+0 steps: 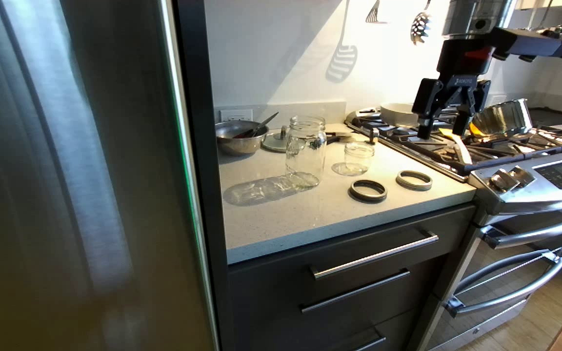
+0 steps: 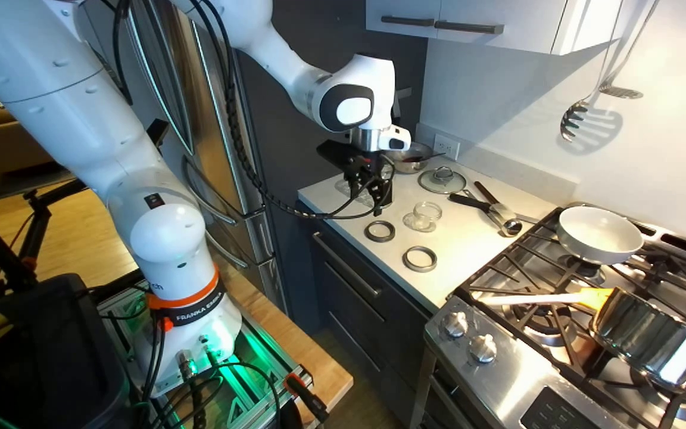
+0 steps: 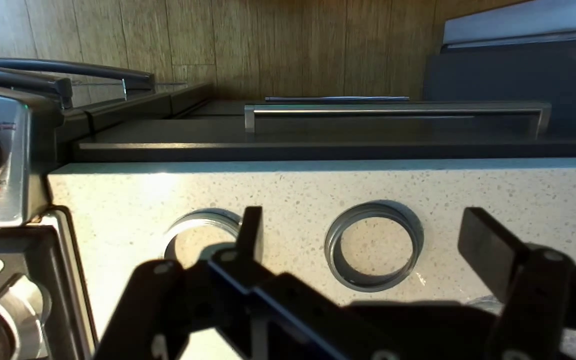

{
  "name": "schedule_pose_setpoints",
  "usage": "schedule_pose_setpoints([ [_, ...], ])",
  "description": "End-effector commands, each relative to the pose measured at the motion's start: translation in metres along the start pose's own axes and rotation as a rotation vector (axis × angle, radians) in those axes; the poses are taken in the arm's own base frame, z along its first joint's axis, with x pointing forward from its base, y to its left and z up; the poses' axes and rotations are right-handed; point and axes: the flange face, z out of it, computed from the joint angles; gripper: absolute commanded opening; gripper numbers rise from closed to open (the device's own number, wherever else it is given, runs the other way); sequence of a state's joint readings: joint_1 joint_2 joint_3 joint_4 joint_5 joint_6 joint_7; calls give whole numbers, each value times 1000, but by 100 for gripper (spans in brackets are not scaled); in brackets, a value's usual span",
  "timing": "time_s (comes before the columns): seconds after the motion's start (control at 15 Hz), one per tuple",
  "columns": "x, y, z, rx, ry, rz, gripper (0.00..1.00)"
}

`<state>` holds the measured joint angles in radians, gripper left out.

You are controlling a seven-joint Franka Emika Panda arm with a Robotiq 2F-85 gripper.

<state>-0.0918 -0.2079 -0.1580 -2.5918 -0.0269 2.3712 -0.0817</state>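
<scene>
Metal rings (image 3: 371,285), two, lie below one gripper (image 1: 443,127), near two jars (image 1: 306,156).

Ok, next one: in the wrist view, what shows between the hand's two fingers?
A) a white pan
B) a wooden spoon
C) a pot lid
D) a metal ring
D: a metal ring lies flat on the counter, framed in that view between the fingers of the open hand.

The white arm (image 2: 114,146) arches over, claw (image 1: 443,127) spread wide, pointing down.
</scene>
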Motion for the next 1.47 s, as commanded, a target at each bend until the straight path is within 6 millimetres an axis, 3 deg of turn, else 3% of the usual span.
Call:
schedule_pose_setpoints([
  [0.0, 6, 4, 21, -28, 30, 27, 100],
  [0.4, 24, -2, 58, 24, 198, -25, 100],
  [0.8, 34, -14, 92, 104, 161, -136, 100],
  [1.4, 61, -5, 128, 70, 128, -182, 100],
])
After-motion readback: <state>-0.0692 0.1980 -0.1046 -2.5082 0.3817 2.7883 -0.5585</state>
